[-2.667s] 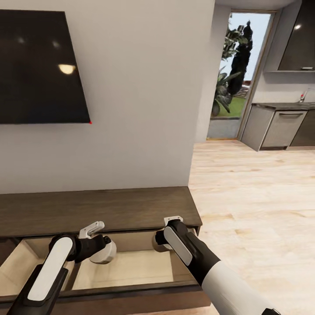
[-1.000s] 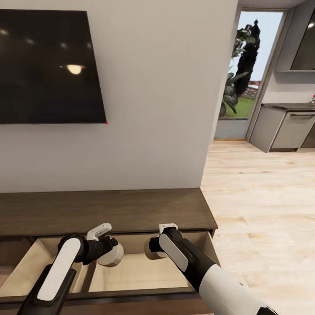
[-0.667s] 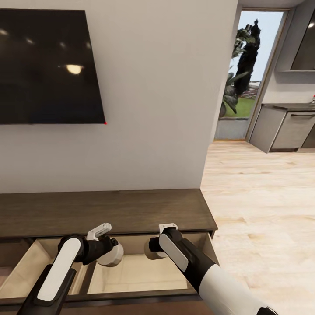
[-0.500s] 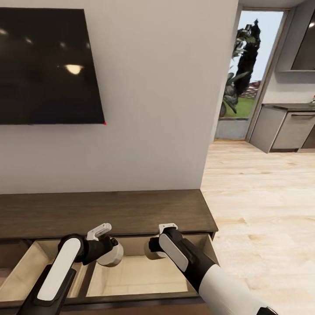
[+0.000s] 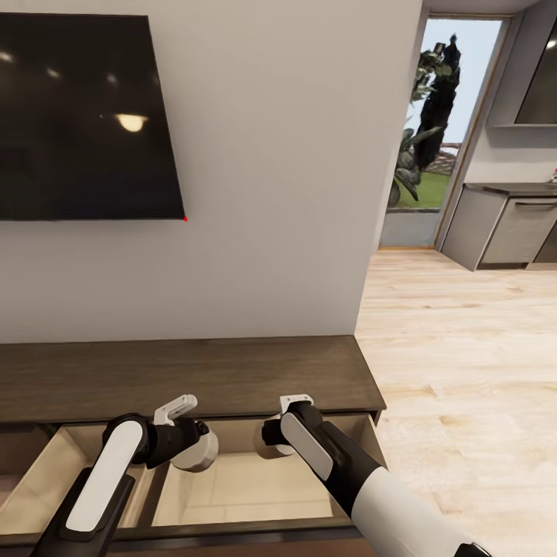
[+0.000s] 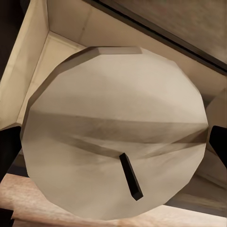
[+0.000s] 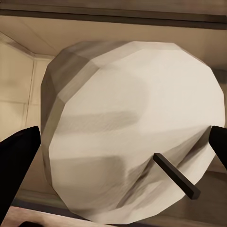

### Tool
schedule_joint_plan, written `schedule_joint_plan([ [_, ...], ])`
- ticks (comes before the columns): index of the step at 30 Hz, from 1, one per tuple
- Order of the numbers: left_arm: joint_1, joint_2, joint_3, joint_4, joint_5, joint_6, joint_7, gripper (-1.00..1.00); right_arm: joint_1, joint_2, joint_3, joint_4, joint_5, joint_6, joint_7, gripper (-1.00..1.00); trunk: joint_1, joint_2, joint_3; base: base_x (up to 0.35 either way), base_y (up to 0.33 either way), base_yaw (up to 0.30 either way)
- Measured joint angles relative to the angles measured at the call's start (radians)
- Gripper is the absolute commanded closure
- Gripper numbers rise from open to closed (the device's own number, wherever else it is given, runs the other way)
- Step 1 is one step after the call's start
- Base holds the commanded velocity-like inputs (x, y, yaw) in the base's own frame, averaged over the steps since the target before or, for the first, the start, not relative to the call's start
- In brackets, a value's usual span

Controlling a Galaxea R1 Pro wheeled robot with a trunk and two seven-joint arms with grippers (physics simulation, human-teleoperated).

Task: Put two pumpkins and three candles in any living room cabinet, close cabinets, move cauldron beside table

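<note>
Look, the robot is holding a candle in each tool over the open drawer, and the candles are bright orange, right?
Not quite. The candle in the left tool and the candle in the right tool are whitish-grey, not orange, as both wrist views show. They are indeed held over the open drawer.

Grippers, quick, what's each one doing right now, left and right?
Left gripper: shut on a candle, held over the open drawer.
Right gripper: shut on another candle, over the same drawer.
</note>
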State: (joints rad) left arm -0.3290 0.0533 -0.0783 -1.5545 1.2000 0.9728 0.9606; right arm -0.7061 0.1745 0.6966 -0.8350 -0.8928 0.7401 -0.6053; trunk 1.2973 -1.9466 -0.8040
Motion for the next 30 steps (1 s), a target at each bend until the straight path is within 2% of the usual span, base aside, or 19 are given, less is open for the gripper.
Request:
schedule_joint_plan([
  [30,0.000,0.000,0.002,0.002,0.002,-0.028,0.005,1.00,0.000,0.000,0.001,-0.041,0.000,0.011,0.024,1.00,0.115,-0.210,-0.094,0.000,0.000,0.000],
])
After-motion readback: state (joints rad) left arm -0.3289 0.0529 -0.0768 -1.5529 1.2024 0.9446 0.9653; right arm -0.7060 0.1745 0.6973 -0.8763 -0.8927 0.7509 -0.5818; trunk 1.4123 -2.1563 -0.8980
